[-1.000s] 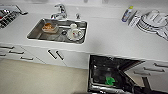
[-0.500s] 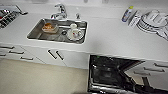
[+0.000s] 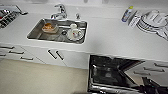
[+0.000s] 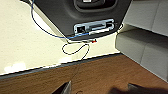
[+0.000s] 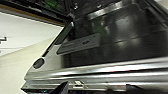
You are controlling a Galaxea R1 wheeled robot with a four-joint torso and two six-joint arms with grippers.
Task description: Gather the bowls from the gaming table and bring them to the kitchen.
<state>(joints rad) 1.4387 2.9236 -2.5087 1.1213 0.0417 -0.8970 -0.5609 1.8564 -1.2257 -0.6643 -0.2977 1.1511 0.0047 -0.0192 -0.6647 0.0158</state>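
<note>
**A:** Steel sink [image 3: 40, 35] set in the white countertop [image 3: 112, 37], so this is the kitchen. Where are the bowls?

**B:** An orange bowl [image 3: 49, 27] sits in the far left of the basin, just below the faucet [image 3: 60, 12]. To its right lies whitish crockery [image 3: 75, 33], a cup or bowl on a plate; it is too blurred to say whether one of the bowls is among it. I see no blue one.

**A:** Which step, then?

**B:** My judgement: the delivery end of the task, with at least the orange bowl already in the sink. The next move depends on whether anything is still carried, and I cannot tell that.

**A:** The grippers?

**B:** In the left wrist view two dark finger tips show at the near edge over brown floor [image 4: 100, 75] with nothing visible between them, but whether they are spread or closed I cannot tell. The right wrist view is the same, hanging just above the open dishwasher door [image 5: 105, 50].

**A:** What stands in the way?

**B:** That dishwasher [image 3: 110, 72], open at near right below the counter; its lowered door juts into the floor space. On the counter, stacked plates [image 3: 152, 21] at far right, a bottle [image 3: 126, 13] beside them, and a rack [image 3: 6, 17] at far left.
</note>
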